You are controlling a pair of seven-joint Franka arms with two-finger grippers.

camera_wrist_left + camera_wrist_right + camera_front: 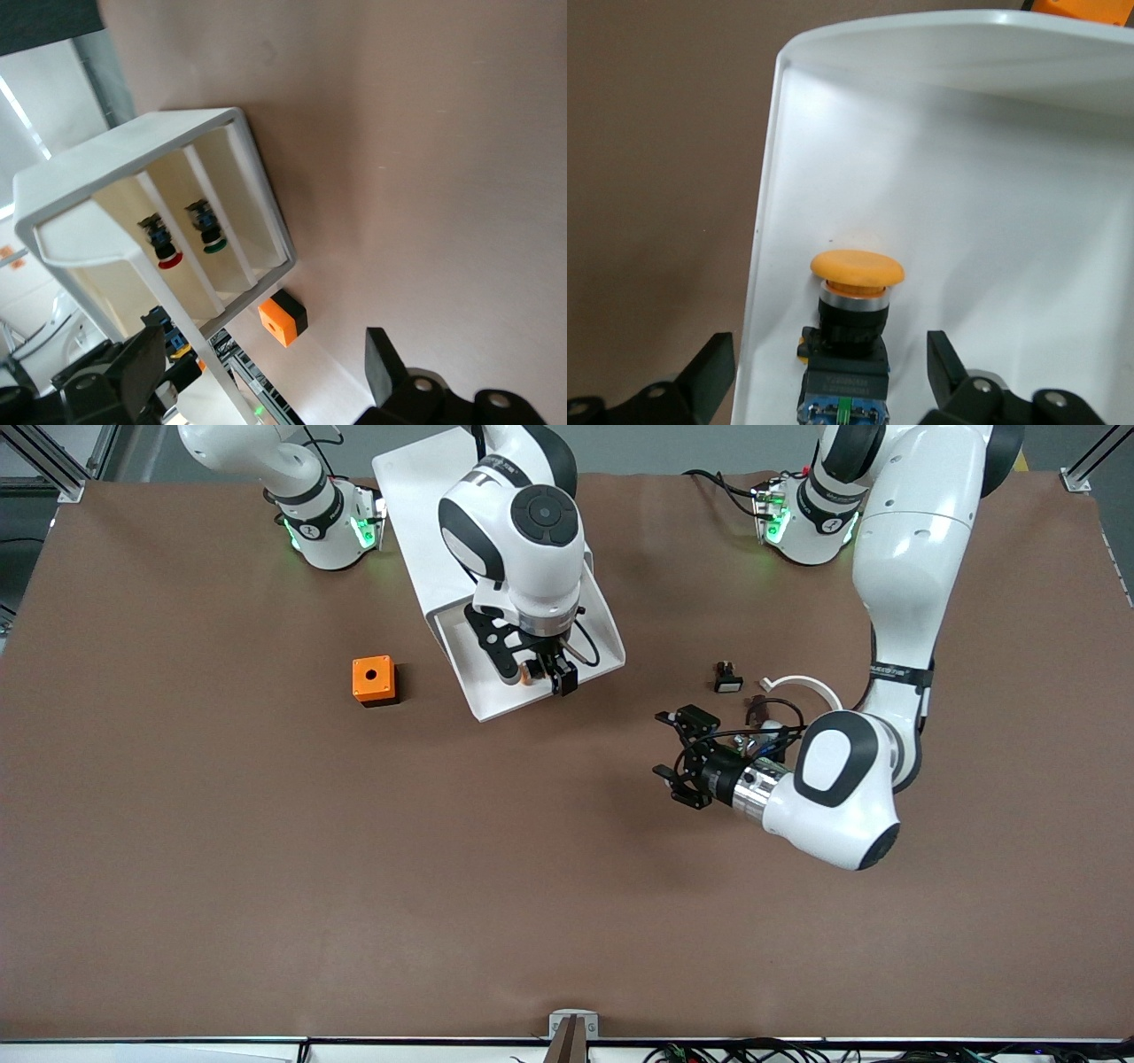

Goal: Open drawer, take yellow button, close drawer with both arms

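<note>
The white cabinet (416, 505) lies on the table with its drawer (487, 682) pulled out toward the front camera. The button (527, 676) lies in the drawer, its orange cap (855, 270) and black-blue body plain in the right wrist view against the drawer's white floor (992, 221). My right gripper (537, 677) is at the drawer's edge, open, one finger on each side of the button's body (830, 354), with a gap on both sides. My left gripper (663, 746) moves, open, over bare table toward the left arm's end, holding nothing, and faces the cabinet (133, 142).
An orange cube with a round hole (373, 680) (283, 319) sits beside the drawer toward the right arm's end. A small black piece with a white face (727, 680) and a white curved strip (802, 684) lie by the left arm. Red-capped (164, 243) and green-capped (208, 232) buttons show inside the cabinet.
</note>
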